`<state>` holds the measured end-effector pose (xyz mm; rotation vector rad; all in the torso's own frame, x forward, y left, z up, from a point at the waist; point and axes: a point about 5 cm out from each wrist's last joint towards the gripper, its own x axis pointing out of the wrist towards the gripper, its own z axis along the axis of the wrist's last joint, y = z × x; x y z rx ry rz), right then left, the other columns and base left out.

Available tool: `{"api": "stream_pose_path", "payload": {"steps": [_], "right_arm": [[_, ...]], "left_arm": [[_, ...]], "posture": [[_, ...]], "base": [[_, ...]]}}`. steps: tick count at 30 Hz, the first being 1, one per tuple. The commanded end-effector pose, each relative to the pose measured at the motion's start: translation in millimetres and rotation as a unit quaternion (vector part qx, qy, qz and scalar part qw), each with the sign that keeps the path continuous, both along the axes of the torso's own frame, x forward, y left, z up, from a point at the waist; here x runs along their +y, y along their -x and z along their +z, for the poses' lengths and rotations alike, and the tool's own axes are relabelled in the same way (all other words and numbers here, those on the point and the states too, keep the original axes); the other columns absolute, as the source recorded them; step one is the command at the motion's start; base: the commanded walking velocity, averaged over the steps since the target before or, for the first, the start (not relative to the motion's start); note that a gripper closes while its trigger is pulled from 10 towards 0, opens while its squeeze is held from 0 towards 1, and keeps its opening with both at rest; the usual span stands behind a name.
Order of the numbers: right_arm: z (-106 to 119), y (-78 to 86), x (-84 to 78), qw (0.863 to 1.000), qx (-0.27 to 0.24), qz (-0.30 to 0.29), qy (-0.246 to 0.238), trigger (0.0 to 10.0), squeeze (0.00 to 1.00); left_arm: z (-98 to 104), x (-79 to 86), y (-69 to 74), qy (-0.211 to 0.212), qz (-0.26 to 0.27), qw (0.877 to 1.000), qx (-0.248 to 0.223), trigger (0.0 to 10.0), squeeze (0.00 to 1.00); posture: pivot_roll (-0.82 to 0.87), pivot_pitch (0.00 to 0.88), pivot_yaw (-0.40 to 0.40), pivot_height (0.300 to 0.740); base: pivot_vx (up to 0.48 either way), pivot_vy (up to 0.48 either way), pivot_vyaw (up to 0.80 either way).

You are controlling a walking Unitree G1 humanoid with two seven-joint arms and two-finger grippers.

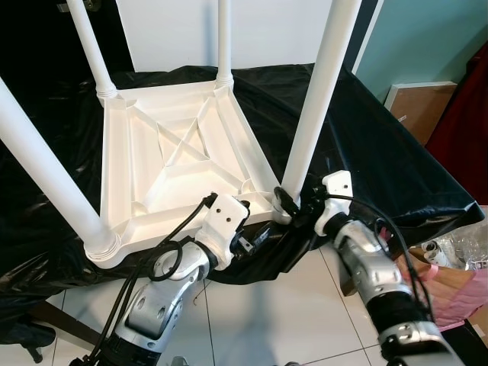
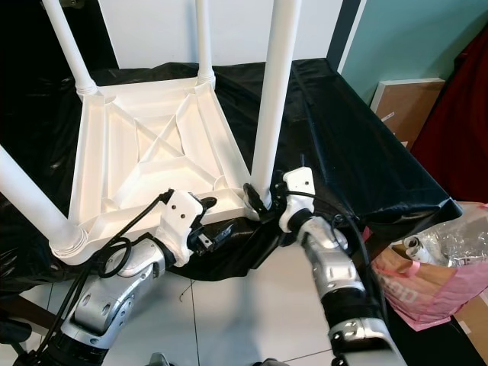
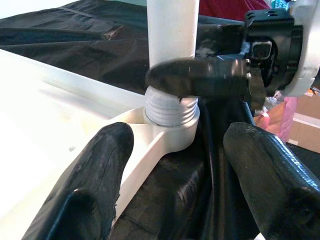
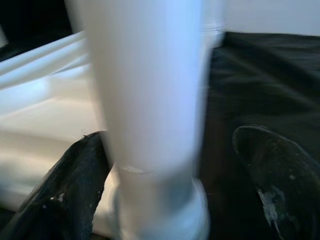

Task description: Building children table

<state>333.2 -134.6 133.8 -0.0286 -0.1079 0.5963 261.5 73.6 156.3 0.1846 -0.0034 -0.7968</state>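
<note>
A white children's table (image 1: pixel 175 152) lies upside down on a black plastic sheet (image 1: pixel 366 145), with its legs pointing up. My right gripper (image 1: pixel 288 202) is at the foot of the near-right leg (image 1: pixel 316 99), just above the threaded collar (image 3: pixel 172 112). It is open and astride the leg (image 4: pixel 150 90): one finger (image 4: pixel 75 185) touches it, the other finger (image 4: pixel 275 175) stands apart. My left gripper (image 3: pixel 175 145) is open beside the same corner, low at the table's near edge, with its fingers (image 1: pixel 255 238) aimed at the collar and holding nothing.
The near-left leg (image 1: pixel 46 168) rises close to my left arm, and two more legs (image 1: pixel 223 38) stand at the far side. White tiled floor (image 1: pixel 267 320) lies below the sheet's front edge. A pink bag (image 2: pixel 435 282) and a cardboard box (image 1: pixel 415 107) are at the right.
</note>
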Motion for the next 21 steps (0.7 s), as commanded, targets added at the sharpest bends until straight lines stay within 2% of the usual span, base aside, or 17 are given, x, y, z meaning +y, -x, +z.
{"api": "stream_pose_path", "payload": {"steps": [1,7,8,11,12,21], "right_arm": [[1.3,-4.8,0.7,0.999,0.001,0.032,0.023,10.0,0.0],[4.7,-16.4,8.4,0.995,0.006,0.076,0.068,10.0,0.0],[3.1,-17.8,10.3,0.993,0.011,0.081,0.079,4.5,0.0],[3.1,-17.8,10.3,0.993,0.011,0.081,0.079,4.5,0.0],[1.3,-18.6,10.7,0.992,0.013,0.083,0.091,0.0,0.0],[-11.0,-17.2,0.9,0.99,0.042,0.088,0.098,0.0,0.0]], "left_arm": [[-0.9,-0.2,-0.3,-0.004,-0.007,1.0,-0.001,10.0,0.0],[-0.3,-3.3,-2.3,-0.006,-0.013,1.0,-0.003,10.0,0.0],[-0.3,-4.3,-2.5,-0.006,-0.013,1.0,-0.003,10.0,0.0],[-0.3,-4.3,-2.5,-0.006,-0.013,1.0,-0.003,10.0,0.0],[-0.2,-5.1,-2.7,-0.006,-0.013,1.0,-0.004,10.0,0.0],[-0.2,-3.1,-2.8,-0.003,-0.005,1.0,-0.004,10.0,0.0]], "posture": [[0.04,0.062,-0.059,0.74],[0.04,0.061,-0.06,0.74],[0.04,0.061,-0.063,0.74],[0.04,0.061,-0.063,0.74],[0.04,0.061,-0.066,0.74],[0.04,0.065,-0.076,0.74]], "base": [[0.0,0.0,0.0],[0.0,0.0,0.0],[0.0,0.0,0.0],[0.0,0.0,0.0],[0.0,0.0,0.0],[0.0,0.0,0.0]]}}
